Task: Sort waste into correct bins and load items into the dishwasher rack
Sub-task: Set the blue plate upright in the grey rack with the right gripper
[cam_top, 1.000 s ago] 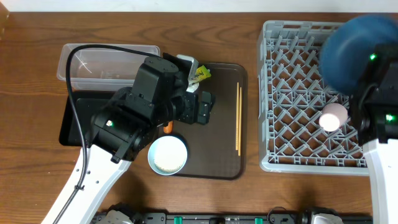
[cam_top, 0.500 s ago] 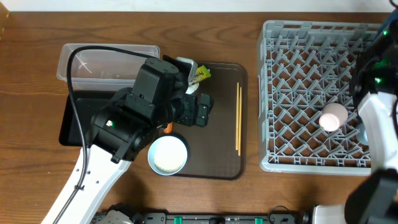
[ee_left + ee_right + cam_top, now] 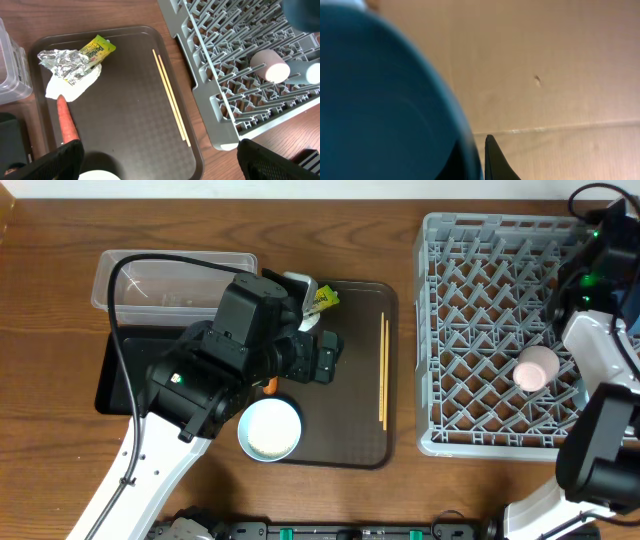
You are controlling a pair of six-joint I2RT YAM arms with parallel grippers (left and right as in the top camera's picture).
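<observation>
My right arm has swung from over the dishwasher rack (image 3: 495, 330) to its far right side, taking the dark-blue plate (image 3: 380, 100) partly out of the overhead view. My right gripper (image 3: 481, 162) is clamped on the plate's rim, which fills the left of the wrist view. A pink cup (image 3: 535, 368) lies on its side in the rack. My left gripper (image 3: 160, 150) hovers over the brown tray (image 3: 125, 115), fingers wide apart and holding nothing. On the tray, crumpled foil (image 3: 62, 62) sits on white paper (image 3: 72, 85), touching a yellow packet (image 3: 97, 48). The carrot (image 3: 66, 125) lies just beside them, the chopsticks (image 3: 170, 95) lie together near the right edge, and the white bowl (image 3: 269, 429) rests at the near edge. The clear tub (image 3: 150, 280) and black tray (image 3: 115, 380) stand left.
</observation>
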